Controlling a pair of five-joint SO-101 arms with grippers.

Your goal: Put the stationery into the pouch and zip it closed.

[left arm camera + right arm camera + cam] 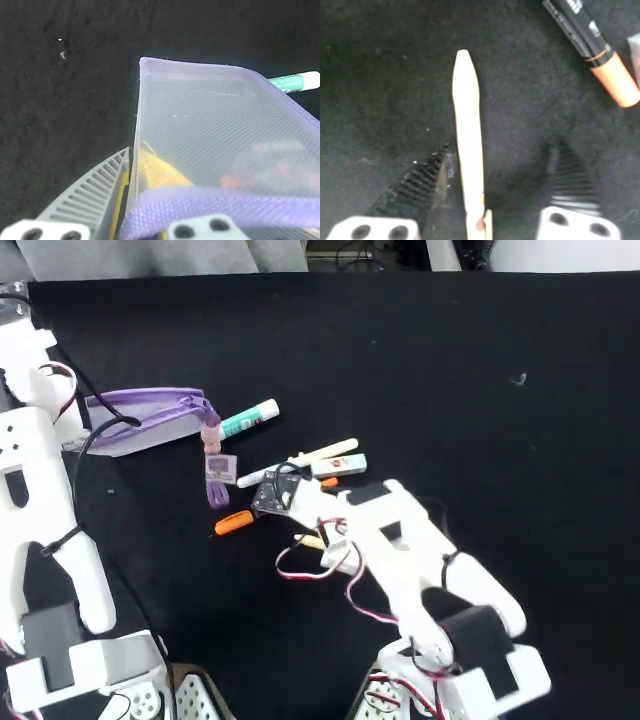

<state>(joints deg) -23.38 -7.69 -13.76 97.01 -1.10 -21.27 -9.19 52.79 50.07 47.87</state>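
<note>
One cream pen (468, 150) within spread right gripper (502, 150), left gripper (131, 165) clamping pouch (220, 135) (purple-trimmed)

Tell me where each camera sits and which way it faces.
High view: fixed above the table, looking down; left arm at the pouch, right arm mid-table.
Left wrist view: on the left arm, looking along its hand, shut on the pouch's edge.
Right wrist view: on the right arm, looking down past its open hand straddling a cream pen.
Shared: high and left wrist views both show the pouch and green-and-white marker.
</note>
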